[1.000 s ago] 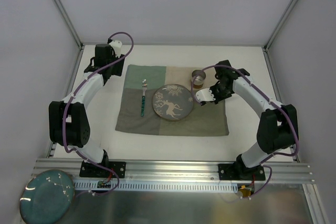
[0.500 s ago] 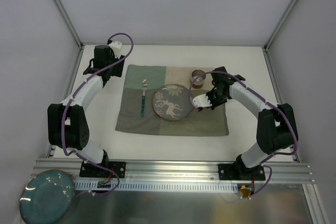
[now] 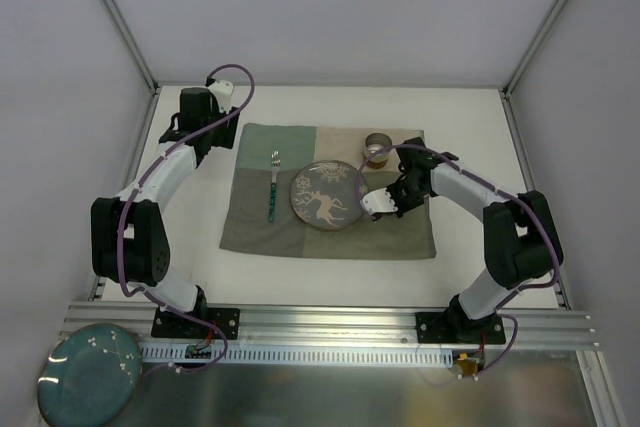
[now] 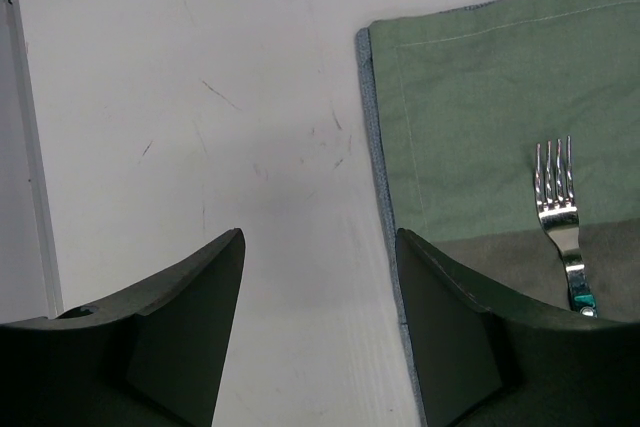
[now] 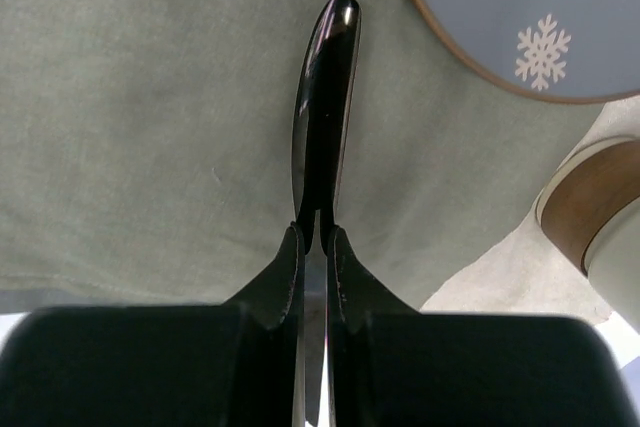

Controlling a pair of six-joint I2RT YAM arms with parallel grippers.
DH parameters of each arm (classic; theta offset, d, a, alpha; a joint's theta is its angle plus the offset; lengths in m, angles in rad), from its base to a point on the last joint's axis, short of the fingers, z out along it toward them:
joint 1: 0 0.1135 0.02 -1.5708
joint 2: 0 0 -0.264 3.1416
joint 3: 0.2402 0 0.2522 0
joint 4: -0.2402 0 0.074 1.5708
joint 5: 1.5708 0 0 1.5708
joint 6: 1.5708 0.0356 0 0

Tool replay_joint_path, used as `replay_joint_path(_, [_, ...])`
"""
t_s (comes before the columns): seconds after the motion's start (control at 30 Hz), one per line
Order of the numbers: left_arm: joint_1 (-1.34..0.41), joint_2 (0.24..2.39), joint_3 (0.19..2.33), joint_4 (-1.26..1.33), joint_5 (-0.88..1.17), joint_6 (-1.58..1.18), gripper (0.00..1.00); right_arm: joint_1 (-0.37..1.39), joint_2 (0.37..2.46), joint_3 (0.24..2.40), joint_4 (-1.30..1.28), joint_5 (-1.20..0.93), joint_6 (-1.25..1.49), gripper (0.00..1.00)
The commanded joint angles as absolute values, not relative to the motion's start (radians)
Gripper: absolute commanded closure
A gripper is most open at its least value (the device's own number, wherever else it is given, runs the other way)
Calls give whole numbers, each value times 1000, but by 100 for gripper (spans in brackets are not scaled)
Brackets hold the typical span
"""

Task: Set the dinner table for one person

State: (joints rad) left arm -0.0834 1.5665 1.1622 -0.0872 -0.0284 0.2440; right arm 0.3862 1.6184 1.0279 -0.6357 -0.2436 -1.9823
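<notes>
I have a green-and-beige patchwork mat [image 3: 262,232] on the overhead feed. On it lies a fork [image 3: 273,185], tines pointing away, just left of a grey plate [image 3: 327,196] with a white deer. A cup [image 3: 377,148] stands at the mat's far edge. The right wrist feed shows me a glossy black handle [image 5: 322,117] beside the plate's rim. A speckled teal dish [image 3: 88,372] sits at near left, well apart.

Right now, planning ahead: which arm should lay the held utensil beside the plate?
Right: the right end effector is shut on the dark-handled utensil beside the plate; the left end effector hangs open beyond the fork.
</notes>
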Motion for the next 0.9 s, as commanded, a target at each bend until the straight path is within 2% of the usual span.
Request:
replay_joint_path(0.0, [-75, 1520, 1152, -60, -3, 219, 37, 397, 1638, 1026, -604, -291, -2609, 100])
replay_joint_path(0.23, [-75, 1517, 1146, -61, -3, 210, 37, 397, 1672, 1031, -604, -261, -2576, 100])
replay_joint_path(0.33, [-75, 1517, 1140, -60, 23, 207, 37, 397, 1666, 1022, -600, -262, -2554, 95])
replay_joint_path(0.4, [-75, 1517, 1135, -58, 23, 204, 37, 397, 1660, 1014, -595, -261, -2546, 87])
replay_joint_path(0.43, [-75, 1516, 1131, -57, 25, 204, 37, 397, 1660, 1009, -585, -258, -2536, 77])
replay_joint_path(0.7, [-75, 1514, 1111, -44, 21, 201, 37, 397, 1643, 1006, -580, -242, -2503, 67])
replay_joint_path(0.83, [-75, 1517, 1108, -40, 17, 203, 37, 400, 1628, 1048, -575, -250, -2476, 66])
replay_joint_path(0.87, [-75, 1517, 1106, -40, 18, 202, 37, 402, 1618, 1066, -565, -262, -2445, 61])
